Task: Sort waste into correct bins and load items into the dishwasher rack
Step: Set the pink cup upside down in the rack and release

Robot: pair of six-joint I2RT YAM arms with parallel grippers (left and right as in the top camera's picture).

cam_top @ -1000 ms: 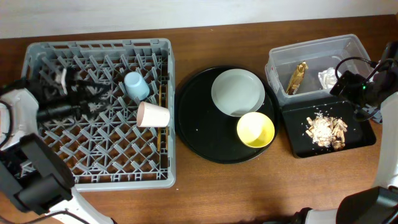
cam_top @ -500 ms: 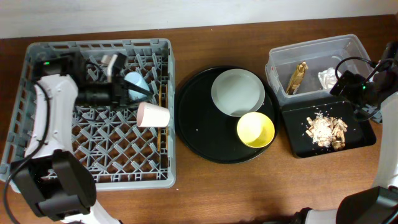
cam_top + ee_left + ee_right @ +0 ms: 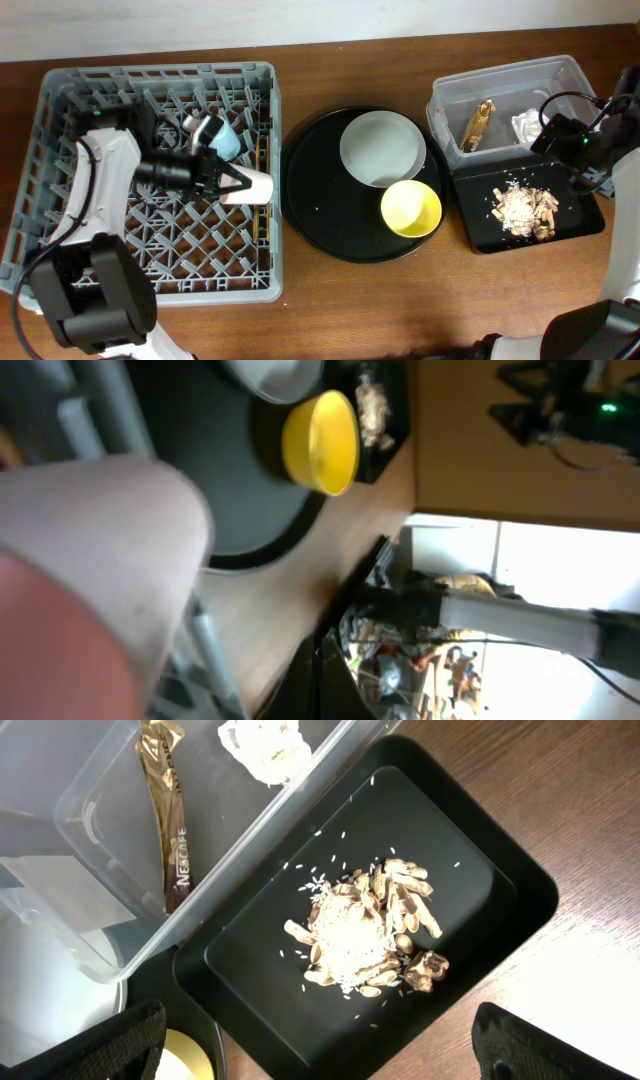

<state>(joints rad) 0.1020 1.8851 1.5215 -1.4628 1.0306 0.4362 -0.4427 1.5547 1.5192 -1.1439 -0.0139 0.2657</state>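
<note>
My left gripper [image 3: 240, 182] is shut inside the dishwasher rack [image 3: 160, 292], its tip against the side of the pink cup [image 3: 257, 188] lying there; nothing is held. That cup [image 3: 90, 550] fills the left of the left wrist view. The light-blue cup [image 3: 224, 137] sits just behind the arm. My right gripper [image 3: 330, 1050] hangs open above the shallow black tray [image 3: 480, 840] holding food scraps [image 3: 365, 930]. The clear tub [image 3: 90, 850] holds the gold wrapper [image 3: 172, 810] and the white tissue [image 3: 265, 745].
A round black tray [image 3: 320, 210] between the rack and the bins carries the grey plate [image 3: 382, 148] and the yellow bowl [image 3: 411, 208]. Thin wooden sticks [image 3: 262, 155] lie along the rack's right wall. Bare wooden table lies in front.
My left arm swung from the rack's left side rightward across it, its jaws closed on the way, and its tip now meets the pink cup. The right arm stayed still.
</note>
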